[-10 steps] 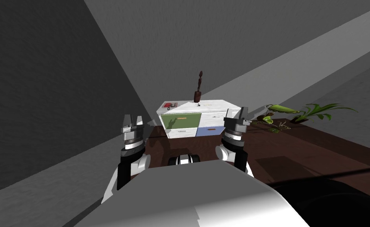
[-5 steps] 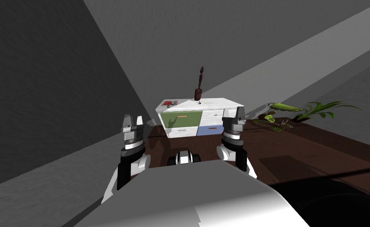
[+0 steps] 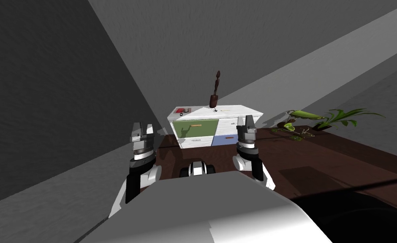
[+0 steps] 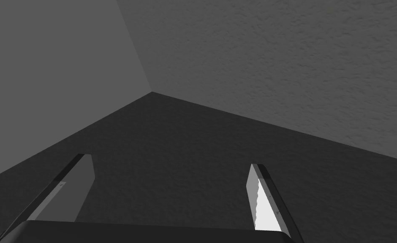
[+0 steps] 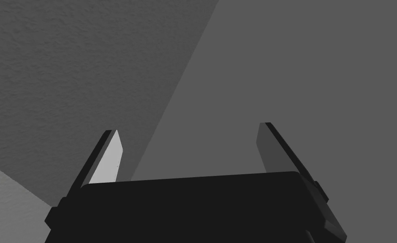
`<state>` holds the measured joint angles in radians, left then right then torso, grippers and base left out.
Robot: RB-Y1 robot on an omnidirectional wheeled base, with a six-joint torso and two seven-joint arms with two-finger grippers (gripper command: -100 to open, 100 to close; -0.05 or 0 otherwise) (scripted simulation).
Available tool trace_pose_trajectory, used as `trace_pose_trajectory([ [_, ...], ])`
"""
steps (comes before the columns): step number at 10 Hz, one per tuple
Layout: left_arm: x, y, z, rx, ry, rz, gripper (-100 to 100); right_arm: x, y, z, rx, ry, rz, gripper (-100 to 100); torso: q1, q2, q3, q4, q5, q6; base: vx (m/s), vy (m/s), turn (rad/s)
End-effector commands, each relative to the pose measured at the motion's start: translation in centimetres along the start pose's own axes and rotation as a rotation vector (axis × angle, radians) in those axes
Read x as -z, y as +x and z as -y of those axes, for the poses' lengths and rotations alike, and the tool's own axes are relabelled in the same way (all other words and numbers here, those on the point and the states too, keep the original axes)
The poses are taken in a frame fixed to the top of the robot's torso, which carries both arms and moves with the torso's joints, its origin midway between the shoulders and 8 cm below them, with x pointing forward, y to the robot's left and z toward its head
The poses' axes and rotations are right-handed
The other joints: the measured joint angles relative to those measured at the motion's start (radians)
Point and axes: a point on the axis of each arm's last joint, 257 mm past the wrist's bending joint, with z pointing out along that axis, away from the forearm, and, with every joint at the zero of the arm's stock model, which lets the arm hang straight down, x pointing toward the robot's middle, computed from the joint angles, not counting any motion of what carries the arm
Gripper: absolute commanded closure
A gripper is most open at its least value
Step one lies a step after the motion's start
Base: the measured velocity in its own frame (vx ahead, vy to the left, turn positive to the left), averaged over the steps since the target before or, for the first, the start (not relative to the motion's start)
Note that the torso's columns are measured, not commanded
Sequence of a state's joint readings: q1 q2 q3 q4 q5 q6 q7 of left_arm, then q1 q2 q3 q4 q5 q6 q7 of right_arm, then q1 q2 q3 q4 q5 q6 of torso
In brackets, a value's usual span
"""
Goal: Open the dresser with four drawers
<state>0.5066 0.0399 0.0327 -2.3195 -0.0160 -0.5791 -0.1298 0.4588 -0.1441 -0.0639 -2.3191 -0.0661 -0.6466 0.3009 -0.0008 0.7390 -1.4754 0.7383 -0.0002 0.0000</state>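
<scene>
Low white plank-look dresser (image 3: 225, 124) with four drawer fronts is standing on the dark brown floor (image 3: 320, 156) against the grey wall (image 3: 235, 50), straight ahead and between the two arms in the head view. Its long axis is running side to side along that wall, and the drawer fronts are facing me: green front (image 3: 194, 128) upper left, white upper right, white lower left, blue front (image 3: 224, 140) lower right. All four are looking flush, none pulled out. Small orange handles (image 3: 195, 125) are showing on the green and blue fronts; those on the white fronts are too small to make out. A slim dark brown figurine (image 3: 215, 89) is standing upright on the dresser's top, and a small red item (image 3: 180, 111) is lying at the top's left corner, shape hard to tell. The right end effector (image 3: 246, 121) is pointing up in front of the dresser's right end, hiding part of the two right-hand fronts; whether it is touching cannot be judged. In the right wrist view its fingers (image 5: 107, 162) are standing spread with nothing between them. The left end effector (image 3: 141, 128) is hanging left of the dresser, apart from it, fingers (image 4: 263, 206) likewise spread wide. A green leafy plant (image 3: 320, 119) is lying low by the wall, right of the dresser.
</scene>
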Motion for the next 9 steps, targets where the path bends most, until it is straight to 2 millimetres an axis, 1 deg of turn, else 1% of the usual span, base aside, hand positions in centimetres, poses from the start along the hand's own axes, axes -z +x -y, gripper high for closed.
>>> trace_pose_trajectory([
  [1,0.0,0.0,0.0,0.000,0.000,0.000,0,0.1,0.5,0.4,0.076,-0.005,-0.025,-100,0.001,-0.001,0.000,0.000,0.000,0.000,0.030,0.040,-0.013],
  [2,0.0,0.0,0.0,0.000,0.000,0.000,0,0.3,1.0,0.8,0.128,-0.009,-0.046,-100,0.001,-0.001,0.000,0.000,0.000,0.000,0.033,0.052,-0.024],
  [3,0.0,0.0,0.0,0.000,0.000,0.000,0,0.3,1.0,0.8,0.144,-0.009,-0.045,-100,0.002,-0.001,0.000,0.000,0.000,0.000,0.034,0.046,-0.014],
  [4,0.0,0.0,0.0,0.000,0.000,0.000,0,0.4,1.5,1.2,0.193,-0.013,-0.065,-100,0.001,-0.001,-0.001,0.000,0.000,0.000,0.049,0.057,-0.025],
  [5,0.0,0.0,0.0,0.000,0.000,0.000,0,0.4,1.5,1.2,0.217,-0.014,-0.065,-100,0.001,-0.002,-0.001,0.000,0.000,0.000,0.047,0.052,-0.013],
  [8,0.0,0.0,0.0,0.000,0.000,0.000,0,0.8,2.5,2.2,0.339,-0.023,-0.102,-100,0.000,-0.001,0.000,0.000,0.000,0.000,0.049,0.053,-0.026],
  [9,0.0,0.0,0.0,0.000,0.000,0.000,0,0.8,2.5,2.2,0.367,-0.024,-0.102,-100,0.002,-0.001,0.000,0.000,0.000,0.000,0.041,0.056,-0.016],
])
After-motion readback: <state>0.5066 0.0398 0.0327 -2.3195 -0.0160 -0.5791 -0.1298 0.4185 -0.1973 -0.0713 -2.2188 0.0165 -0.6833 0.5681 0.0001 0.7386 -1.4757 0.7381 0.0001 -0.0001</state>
